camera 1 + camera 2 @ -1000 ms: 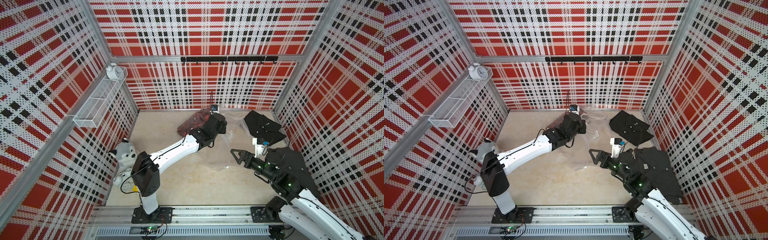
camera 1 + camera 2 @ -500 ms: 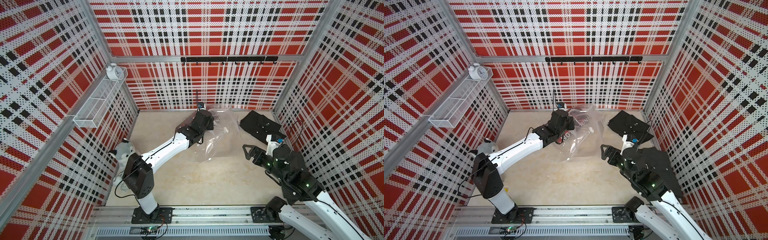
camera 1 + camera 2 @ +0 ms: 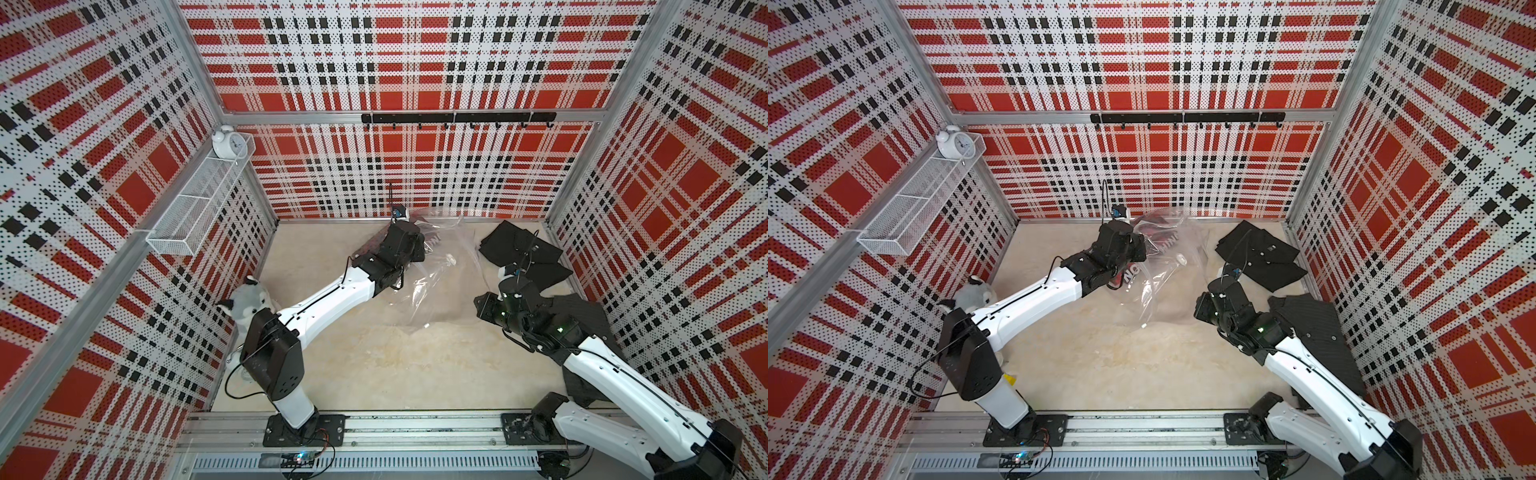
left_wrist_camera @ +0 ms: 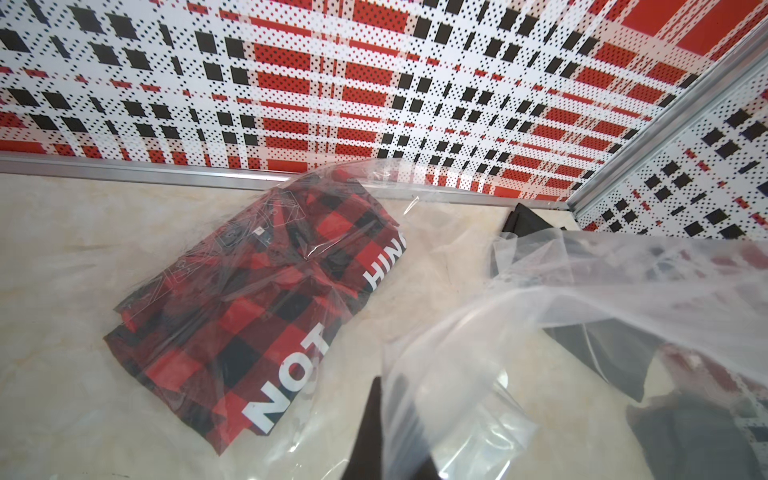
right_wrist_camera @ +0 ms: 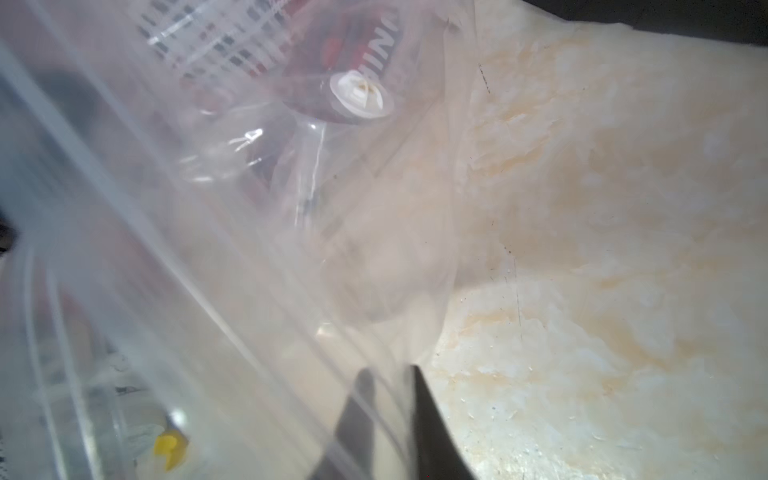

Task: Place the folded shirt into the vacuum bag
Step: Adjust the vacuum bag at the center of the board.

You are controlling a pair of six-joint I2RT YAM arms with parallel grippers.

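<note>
Two end effectors pinch the vacuum bag (image 3: 432,291).
Closed narrow on its clear film, the left end effector (image 4: 395,432) and right end effector (image 5: 388,415) hold it above the tabletop (image 3: 374,374); the folded shirt (image 4: 257,307) lies beneath that film, near the back wall (image 3: 395,166).

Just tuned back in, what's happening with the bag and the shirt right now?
Both arms hold the vacuum bag: the left gripper pinches its film near the back wall, the right gripper its nearer edge. The red plaid shirt lies beneath the clear film, apparently inside the bag. Black clothes lie apart, untouched.
</note>
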